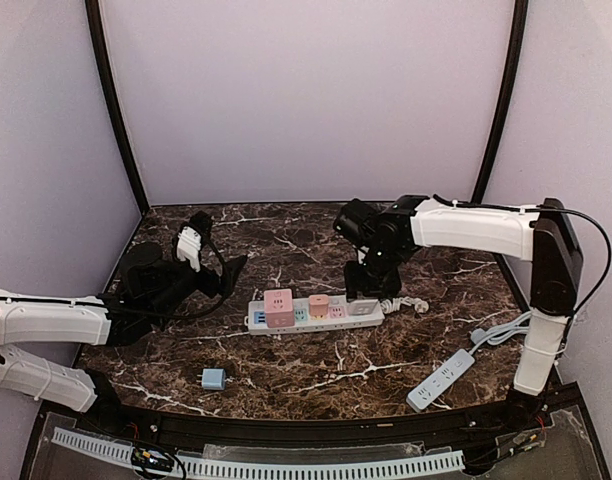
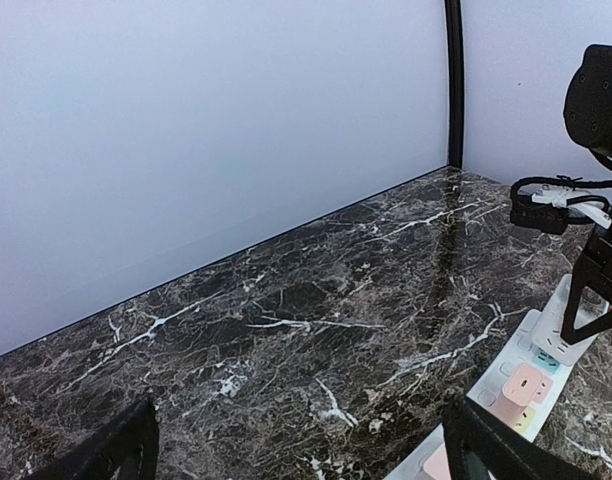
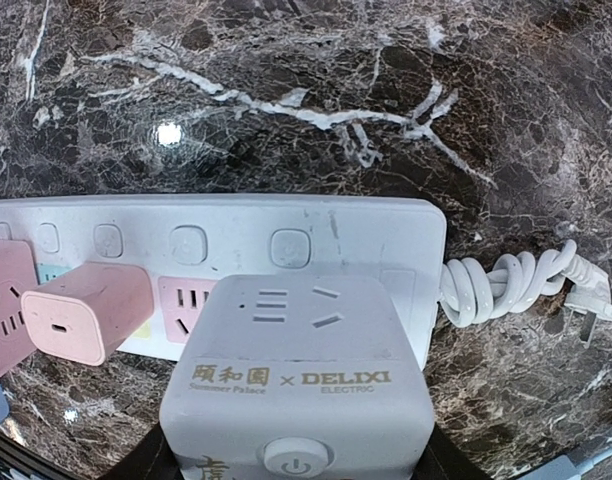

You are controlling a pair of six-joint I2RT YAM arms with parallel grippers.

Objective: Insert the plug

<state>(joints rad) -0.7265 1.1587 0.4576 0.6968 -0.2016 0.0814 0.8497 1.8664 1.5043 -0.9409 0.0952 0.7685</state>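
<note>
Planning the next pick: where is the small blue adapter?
In the top view, the small blue adapter lies at near left, in front of the left end of the power strip.

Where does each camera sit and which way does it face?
Top external: above and behind, looking down on the marble table; left arm and right arm show.
Left wrist: on the left arm, looking low across the table toward the back wall; the open left tool shows.
Right wrist: on the right arm, looking straight down on the grey cube adapter held by the right tool.
Shared: all three see the white power strip.
</note>
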